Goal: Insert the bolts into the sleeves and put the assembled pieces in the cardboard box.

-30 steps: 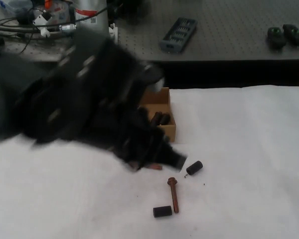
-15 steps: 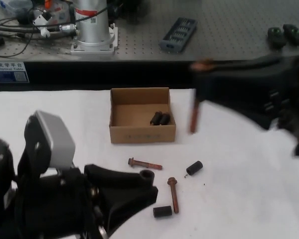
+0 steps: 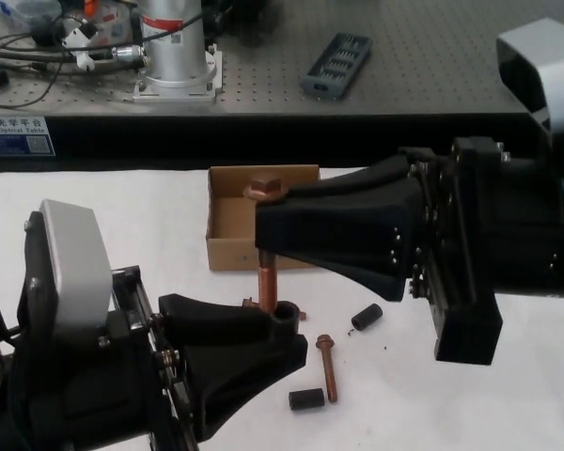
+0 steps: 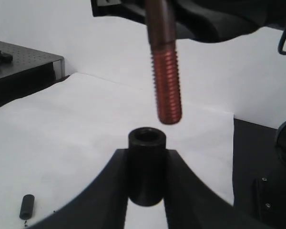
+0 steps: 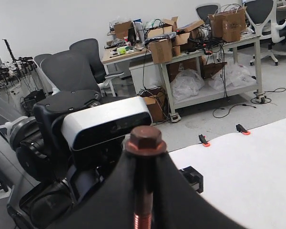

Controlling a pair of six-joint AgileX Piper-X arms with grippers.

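The left gripper was pinching a black sleeve between its fingers and held it upright, with the open end up. The right gripper was clamped on a copper bolt below its head. The bolt hung vertical, head up, and its threaded tip was just above the sleeve's hole, with a small gap in the left wrist view. In the high view, the box stood at 12 o'clock from the sleeve. A loose bolt lay on the white sheet at 4 o'clock, a loose sleeve at 3 o'clock, and a second loose sleeve at 5 o'clock.
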